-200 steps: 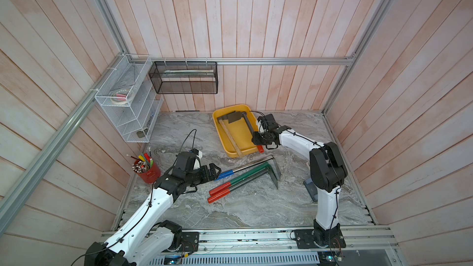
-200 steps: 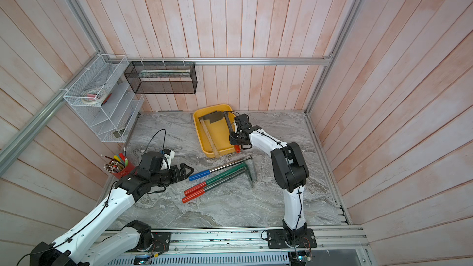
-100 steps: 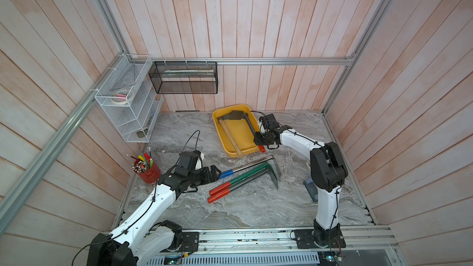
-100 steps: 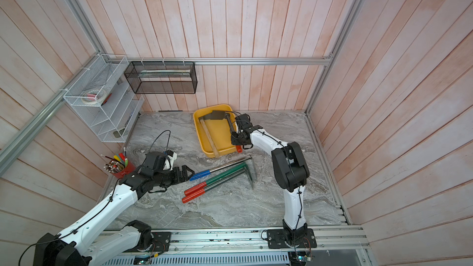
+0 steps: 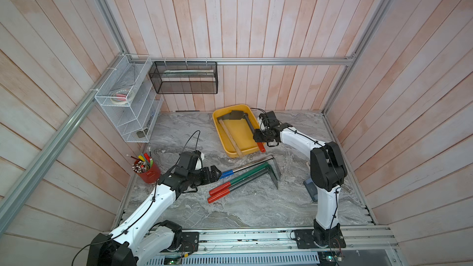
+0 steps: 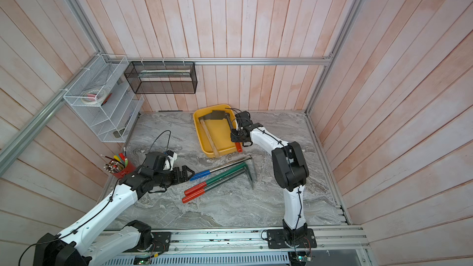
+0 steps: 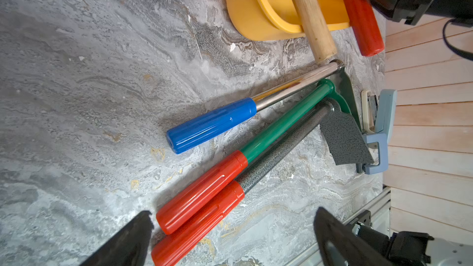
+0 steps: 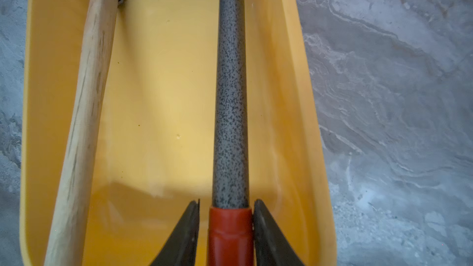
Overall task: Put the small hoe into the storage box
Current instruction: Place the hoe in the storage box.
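In both top views, the yellow storage box (image 5: 215,121) (image 6: 197,129) sits at the far edge of the tabletop (image 5: 256,208). The small hoe (image 5: 249,124) (image 6: 238,147) lies inside along the wall on the robot's right, blade at the far end, red grip jutting over the near rim. The right gripper (image 5: 258,138) (image 6: 235,138) is poised over that grip. The left gripper (image 5: 213,174) (image 6: 185,174) hovers just short of a blue-gripped tool (image 5: 245,167) lying mid-table.

In the left wrist view, the left gripper (image 7: 231,212) has its fingers spread wide and holds nothing, with three long tools fanned out below it. The small hoe's red grip (image 7: 362,19) overhangs the storage box (image 7: 245,21).

In the right wrist view, the small hoe's speckled shaft (image 8: 230,98) rests on the box floor beside a wooden-handled hoe (image 8: 87,98). The right gripper's fingers (image 8: 184,234) stand either side of the red sleeve, with a sliver of gap showing, so they are not pinching it.

The step in hand looks like closing on the grip again to shift the hoe further into the box. Letting go after that would be done best by widening the fingers and then rising straight up, so neither pad drags the overhanging grip off the rim.

No brand, label or writing is legible.
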{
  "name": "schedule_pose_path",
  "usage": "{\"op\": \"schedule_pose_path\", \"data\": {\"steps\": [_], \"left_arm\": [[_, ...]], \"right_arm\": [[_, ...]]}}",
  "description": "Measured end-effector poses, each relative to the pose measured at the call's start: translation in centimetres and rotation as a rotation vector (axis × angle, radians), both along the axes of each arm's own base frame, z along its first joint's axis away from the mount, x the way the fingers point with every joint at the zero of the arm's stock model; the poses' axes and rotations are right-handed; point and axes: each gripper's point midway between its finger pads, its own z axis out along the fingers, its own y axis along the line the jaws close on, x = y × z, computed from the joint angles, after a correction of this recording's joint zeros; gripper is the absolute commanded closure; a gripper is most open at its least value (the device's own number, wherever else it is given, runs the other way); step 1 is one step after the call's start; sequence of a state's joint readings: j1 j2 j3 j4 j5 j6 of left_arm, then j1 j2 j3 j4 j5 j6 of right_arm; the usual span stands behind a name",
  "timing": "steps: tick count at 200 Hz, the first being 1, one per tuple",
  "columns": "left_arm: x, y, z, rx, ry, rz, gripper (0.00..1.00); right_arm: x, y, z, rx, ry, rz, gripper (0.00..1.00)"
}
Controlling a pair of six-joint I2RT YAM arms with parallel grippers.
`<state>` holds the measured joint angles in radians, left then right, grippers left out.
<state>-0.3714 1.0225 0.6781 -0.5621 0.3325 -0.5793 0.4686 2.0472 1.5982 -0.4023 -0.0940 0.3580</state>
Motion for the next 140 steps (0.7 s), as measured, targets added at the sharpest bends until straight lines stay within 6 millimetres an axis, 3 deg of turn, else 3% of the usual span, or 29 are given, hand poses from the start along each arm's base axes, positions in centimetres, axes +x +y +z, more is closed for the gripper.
{"op": "schedule_pose_path", "data": {"steps": [47,97,140], "left_arm": [[0.0,0.0,0.1,-0.001,-0.003,0.000,0.00],[0.0,0.0,0.1,-0.001,-0.004,0.000,0.00],[0.0,0.0,0.1,-0.002,-0.005,0.000,0.00]], "right_arm": [[0.2,0.0,-0.3,-0.008,0.011,0.000,0.64],[1.1,0.2,-0.4,-0.020,0.000,-0.002,0.77],[2.2,0.5,-0.5,-0.028,-0.013,-0.009,0.79]]}}
